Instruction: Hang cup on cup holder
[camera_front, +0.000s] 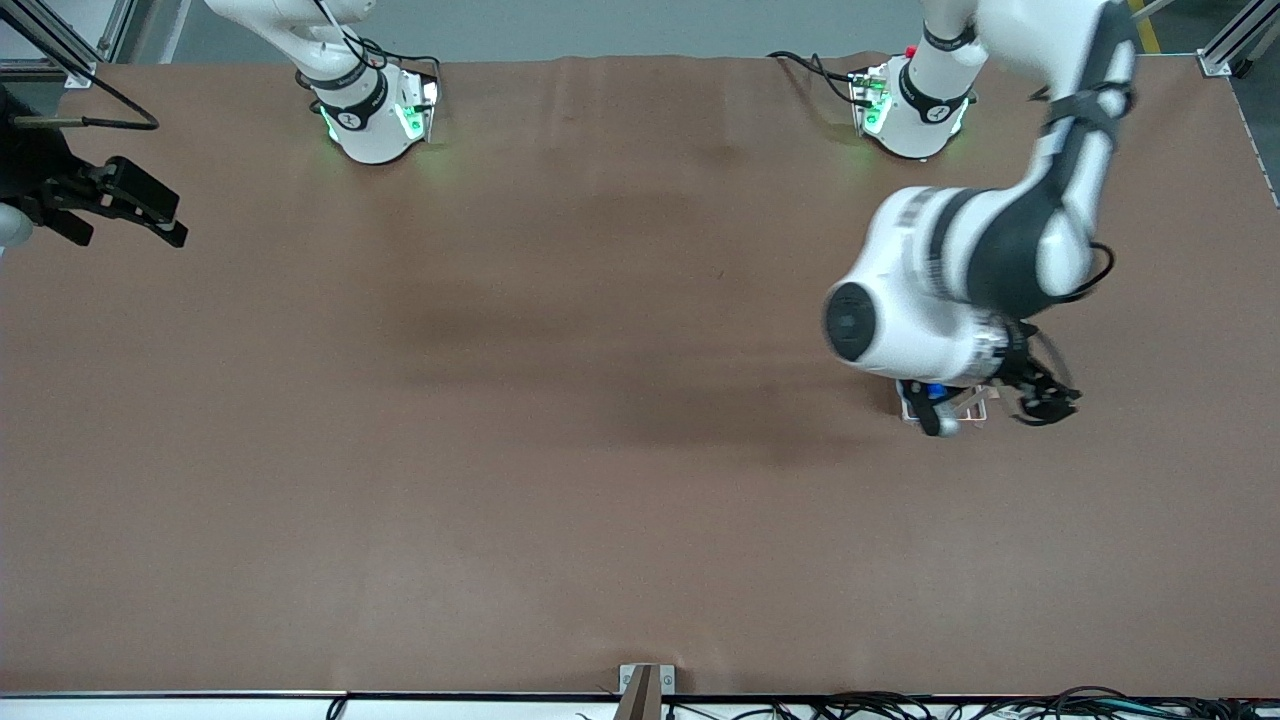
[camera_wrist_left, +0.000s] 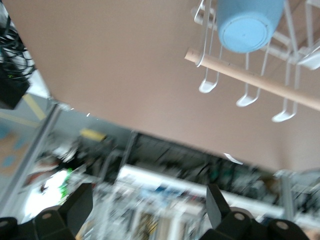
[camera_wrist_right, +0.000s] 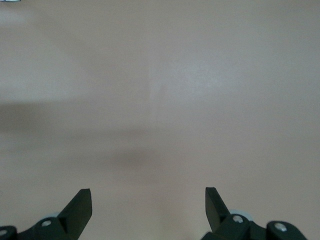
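Observation:
The light-blue cup (camera_wrist_left: 247, 22) sits upside down on a prong of the white wire cup holder (camera_wrist_left: 247, 97), just above its light wooden rod (camera_wrist_left: 260, 81). In the front view the holder (camera_front: 912, 412) shows only in part under the left arm's wrist, toward the left arm's end of the table, with a bit of blue cup (camera_front: 935, 391). My left gripper (camera_front: 1048, 405) is open and empty beside the holder, apart from the cup; its own view (camera_wrist_left: 148, 200) shows nothing between the fingers. My right gripper (camera_front: 160, 222) is open and empty, waiting over the right arm's end of the table (camera_wrist_right: 148, 197).
The brown table (camera_front: 560, 420) spreads between the two arms. A small metal bracket (camera_front: 645, 688) and loose cables (camera_front: 900, 708) lie along the table edge nearest the front camera. Aluminium frame posts (camera_front: 1225, 45) stand at the corners by the bases.

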